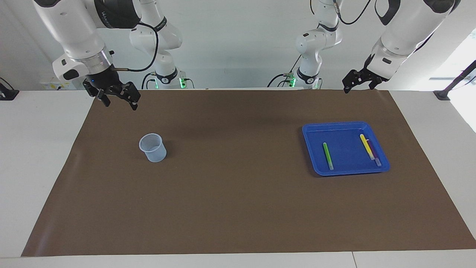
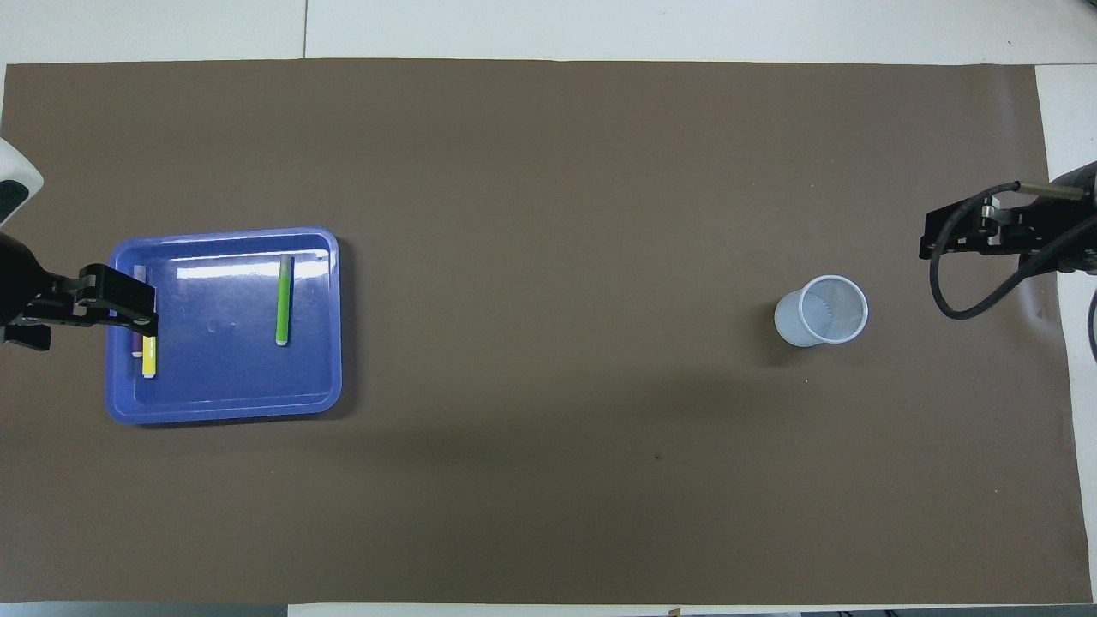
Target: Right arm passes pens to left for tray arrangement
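A shallow, roughly square, bright blue tray with rounded corners and a raised rim lies flat on the brown mat that covers the desk, toward the left arm's end. All three pens lie inside it. The green pen rests alone on the tray floor, on the side facing the middle of the desk, its pale tip pointing away from the robots. The yellow pen and the purple pen lie side by side and touching along the tray's outer wall, roughly parallel to the green pen and well apart from it; in the overhead view the purple pen is mostly hidden under the left end effector. A small translucent pale-blue cup stands upright on the mat toward the right arm's end, well apart from the tray, and appears empty. The left end effector hangs in the air over the tray's outer side; its fingers are spread and hold nothing. The right end effector hangs over the mat at its own end, near the cup but not touching it, its fingers likewise apart and empty.
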Available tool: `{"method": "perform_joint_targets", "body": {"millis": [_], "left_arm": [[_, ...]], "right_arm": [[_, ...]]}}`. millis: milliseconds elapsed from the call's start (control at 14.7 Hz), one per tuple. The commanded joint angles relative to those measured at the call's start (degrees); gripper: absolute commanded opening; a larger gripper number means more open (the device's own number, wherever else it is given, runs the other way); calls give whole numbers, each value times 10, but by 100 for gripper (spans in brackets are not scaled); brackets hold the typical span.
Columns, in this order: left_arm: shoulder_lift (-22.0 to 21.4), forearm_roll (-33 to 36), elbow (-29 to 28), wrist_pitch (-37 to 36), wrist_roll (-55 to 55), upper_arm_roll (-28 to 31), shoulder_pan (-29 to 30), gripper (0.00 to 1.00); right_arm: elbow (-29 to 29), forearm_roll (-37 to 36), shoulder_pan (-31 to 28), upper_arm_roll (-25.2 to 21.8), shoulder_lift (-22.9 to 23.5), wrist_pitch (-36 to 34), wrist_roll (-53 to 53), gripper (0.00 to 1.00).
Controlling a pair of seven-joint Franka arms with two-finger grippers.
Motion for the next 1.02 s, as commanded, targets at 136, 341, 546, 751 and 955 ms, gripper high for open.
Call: {"method": "perform_joint_targets", "body": {"millis": [136,341,546,751,955], "left_arm": [[0,-19,-4,36,15,208,-201,100],[5,-18,-3,35,15,240,-240,100],[9,-25,-3,52,16,234,-231,100],[8,-25,-27,99,42,234,-222,100],[21,-25,-18,87,39,222,-221,100]], "right_arm": [[-14,5,0,-3,-13,-2,-11,100],[-14,5,0,-3,-13,-2,-10,100],[-14,5,0,-3,-13,-2,-10,100],[-14,6,0,-3,-13,-2,-10,100],[-14,6,0,-3,-13,-2,-10,100]]}}
